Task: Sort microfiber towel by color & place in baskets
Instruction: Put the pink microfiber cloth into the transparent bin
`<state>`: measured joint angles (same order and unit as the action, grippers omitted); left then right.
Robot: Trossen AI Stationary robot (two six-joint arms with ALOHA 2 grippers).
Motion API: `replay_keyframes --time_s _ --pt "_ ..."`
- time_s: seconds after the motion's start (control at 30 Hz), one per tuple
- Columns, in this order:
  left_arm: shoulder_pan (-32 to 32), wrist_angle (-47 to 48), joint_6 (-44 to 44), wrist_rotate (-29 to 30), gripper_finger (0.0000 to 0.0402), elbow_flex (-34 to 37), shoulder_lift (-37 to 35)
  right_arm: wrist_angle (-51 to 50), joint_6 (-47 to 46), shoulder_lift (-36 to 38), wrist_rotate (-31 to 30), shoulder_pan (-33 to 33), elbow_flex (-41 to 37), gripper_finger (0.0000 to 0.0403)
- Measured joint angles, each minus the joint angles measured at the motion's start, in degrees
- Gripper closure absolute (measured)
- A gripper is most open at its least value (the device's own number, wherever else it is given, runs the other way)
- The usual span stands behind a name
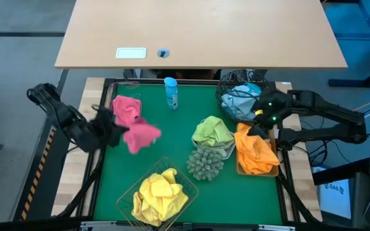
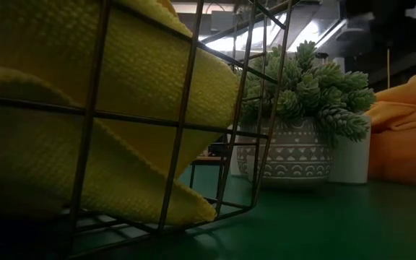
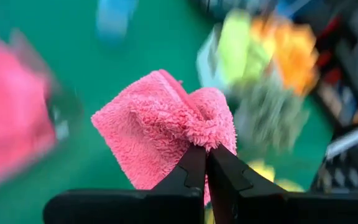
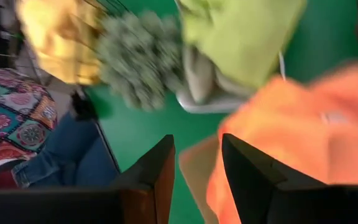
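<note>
My left gripper point(image 1: 116, 133) stands at the table's left, shut on a pink towel point(image 1: 141, 136). Beside it a second pink towel point(image 1: 126, 109) lies in the clear bin point(image 1: 133, 86). My right gripper point(image 1: 259, 126) is open above the orange towels point(image 1: 255, 151) in the tan tray point(image 1: 239, 171); in the right wrist view its fingers point(image 4: 197, 163) straddle the tray's edge. Blue towels fill the black mesh basket point(image 1: 227, 83). A green towel point(image 1: 212, 130) rests in the white tray point(image 1: 218, 154). Yellow towels point(image 1: 159, 192) sit in the gold wire basket point(image 1: 128, 187). My left gripper pinches the pink towel at a bunched fold point(image 3: 211, 142) between its two fingertips point(image 3: 194, 163). The fingers come at it from the table's left. The rest of the towel point(image 3: 148, 130) spreads out beyond the fingertips in a loose crumpled lump, apparently clear of the mat.
A blue spray bottle point(image 1: 171, 92) stands near the far edge. The potted green plant point(image 1: 204, 163) sits between the white tray and the gold basket point(image 2: 193, 108). Bare green mat point(image 1: 166, 151) lies at the table's middle. A person's legs in jeans point(image 4: 73, 155) show beyond the table.
</note>
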<state>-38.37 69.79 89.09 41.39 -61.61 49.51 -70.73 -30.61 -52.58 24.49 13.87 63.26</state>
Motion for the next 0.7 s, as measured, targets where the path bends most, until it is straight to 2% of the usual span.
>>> replay_keyframes --time_s 0.2,0.43,0.53,0.7 --pt "3.47 1.78 -9.21 14.87 0.0401 -8.73 -0.89 10.53 4.32 0.00 0.11 0.02 1.01 0.0269" --pt "9.07 1.77 -21.74 26.11 0.0401 -16.19 -1.28 18.06 8.01 -0.24 0.13 0.02 1.01 0.0269" --pt "12.18 1.82 -24.96 29.07 0.0401 -16.73 -2.32 19.88 8.60 -0.20 0.15 0.02 1.01 0.0269" --pt "18.09 6.38 -26.32 30.03 0.0401 -16.49 -3.57 20.47 8.61 -0.22 0.15 0.02 1.01 0.0269"
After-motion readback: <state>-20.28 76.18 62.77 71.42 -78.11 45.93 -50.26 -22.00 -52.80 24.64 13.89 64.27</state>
